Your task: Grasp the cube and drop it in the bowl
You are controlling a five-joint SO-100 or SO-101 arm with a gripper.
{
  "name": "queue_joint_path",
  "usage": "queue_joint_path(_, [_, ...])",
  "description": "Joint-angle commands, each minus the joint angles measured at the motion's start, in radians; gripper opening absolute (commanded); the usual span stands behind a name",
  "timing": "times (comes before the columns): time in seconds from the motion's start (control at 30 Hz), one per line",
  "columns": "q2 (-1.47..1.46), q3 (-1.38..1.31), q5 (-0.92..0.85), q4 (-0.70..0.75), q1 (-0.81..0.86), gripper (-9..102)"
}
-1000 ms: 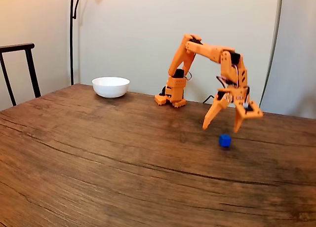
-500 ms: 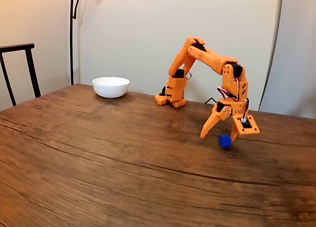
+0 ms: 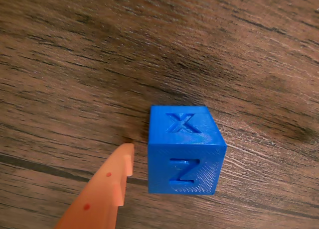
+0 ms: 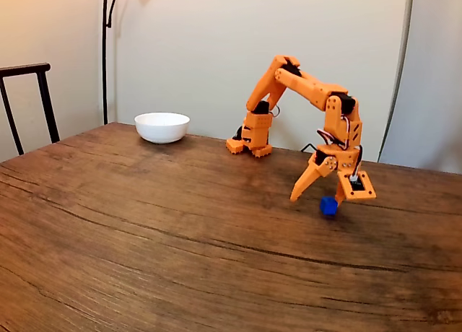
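The jaws are standing wide apart, straddling the cube [image 4: 329, 206] so that it is sitting in the gap between them, ready for a squeeze. In the wrist view one orange fingertip [image 3: 122, 162] is resting low, just beside the left face of the cube [image 3: 185, 150], with a thin strip of wood showing between them; whether the other finger is touching is not visible there. The gripper [image 4: 317, 200] is pointing steeply downward, which is placing its tips at about the cube's height instead of above it. The cube is lying flat on the wooden table [image 4: 144, 231], its faces embossed with an X and a Z. The arm [image 4: 303, 83] is arching up and over from its base [image 4: 250, 141] near the wall, reaching forward to get there. The bowl [image 4: 162, 126] is waiting well apart, far to the left in the fixed view. Judging from this, closing on the cube is the step in hand, and a lift and carry toward the bowl would have to follow.
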Motion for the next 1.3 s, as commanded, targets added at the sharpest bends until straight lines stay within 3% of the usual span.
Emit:
queue_joint_path(0.0, [0.005,-0.028,-0.005,-0.009,0.0,51])
queue_joint_path(0.17, [0.005,-0.028,-0.006,-0.012,0.0,50])
queue_joint_path(0.43, [0.005,-0.028,-0.057,-0.012,-0.002,33])
queue_joint_path(1.27, [0.003,-0.021,-0.118,-0.091,-0.003,30])
